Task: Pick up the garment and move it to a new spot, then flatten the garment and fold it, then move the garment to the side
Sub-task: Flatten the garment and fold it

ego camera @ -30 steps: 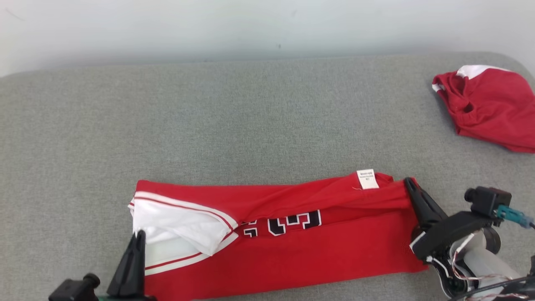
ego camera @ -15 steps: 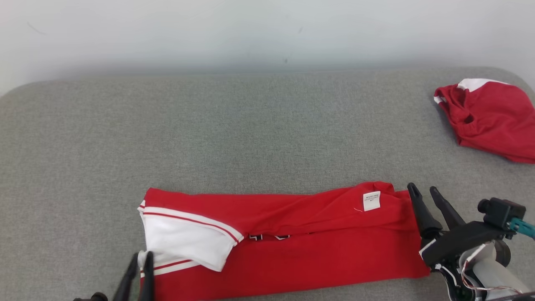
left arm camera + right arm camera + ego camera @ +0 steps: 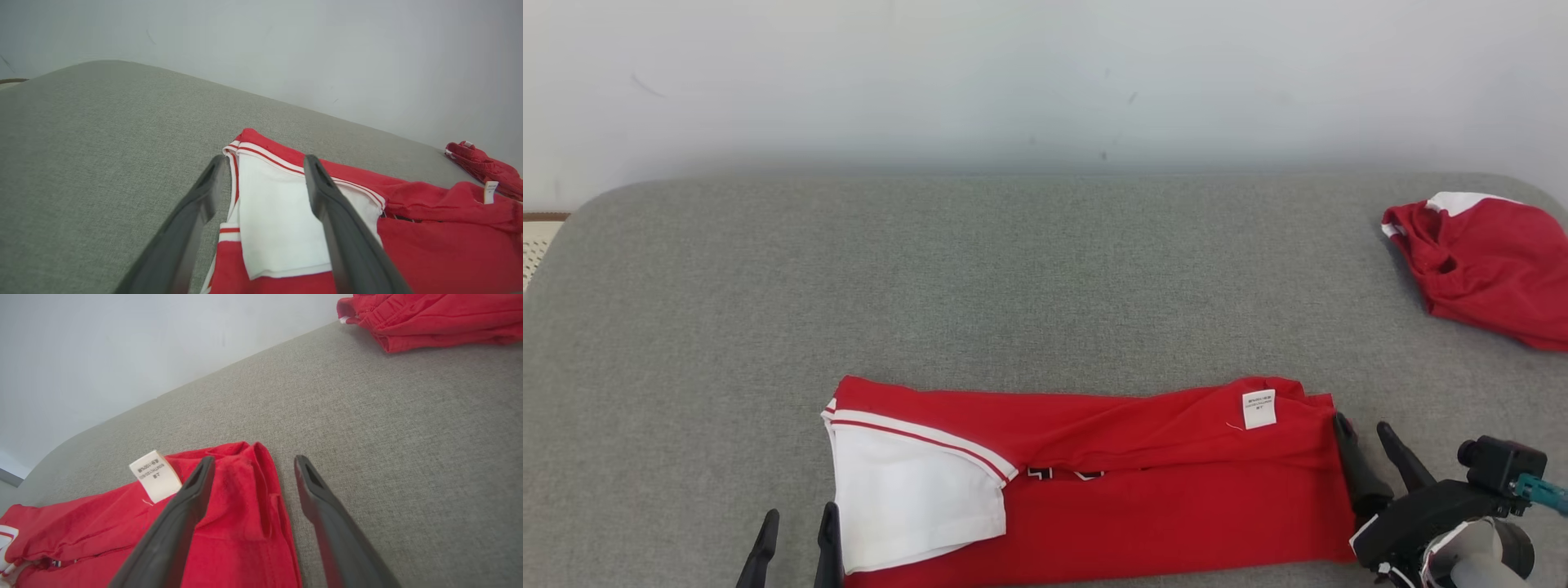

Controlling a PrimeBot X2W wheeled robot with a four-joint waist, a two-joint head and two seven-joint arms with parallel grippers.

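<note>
Release has just happened: left pincer (image 3: 799, 518) and right pincer (image 3: 1362, 425) stand apart and empty, red garment (image 3: 1143, 514) folded between them; that fold looks done.

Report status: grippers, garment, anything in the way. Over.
Left gripper open, right gripper open, nothing held. Red garment folded lengthwise, flat on grey surface. Second red garment far right, apart.

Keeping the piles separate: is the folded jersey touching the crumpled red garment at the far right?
Apart. The head view shows bare grey surface between the folded jersey and the crumpled red garment.
</note>
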